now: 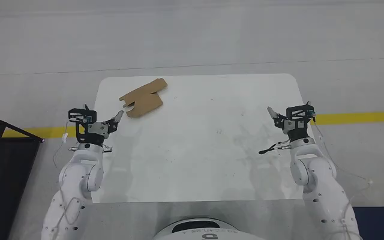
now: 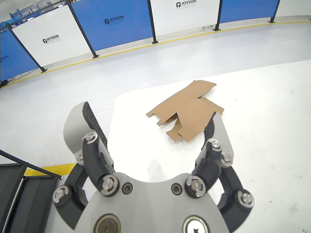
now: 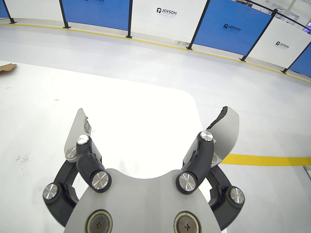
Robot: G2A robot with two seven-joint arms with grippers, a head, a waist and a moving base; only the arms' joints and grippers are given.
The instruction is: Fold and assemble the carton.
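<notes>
A flat, unfolded brown carton (image 1: 143, 97) lies near the far left corner of the white table (image 1: 204, 150); the left wrist view shows the carton (image 2: 187, 112) flat, with flaps at its near end. My left gripper (image 1: 114, 117) hovers open at the table's left edge, just short of the carton, nothing between its fingers (image 2: 94, 124). My right gripper (image 1: 275, 117) is open and empty near the table's right edge, far from the carton. A corner of the carton (image 3: 7, 68) shows in the right wrist view.
The table stands on a pale floor with a yellow line (image 1: 351, 117) running past both sides. A dark frame (image 1: 15, 150) stands left of the table. Blue and white fence panels (image 2: 116, 22) stand far behind. Wide bare table surface lies between the arms.
</notes>
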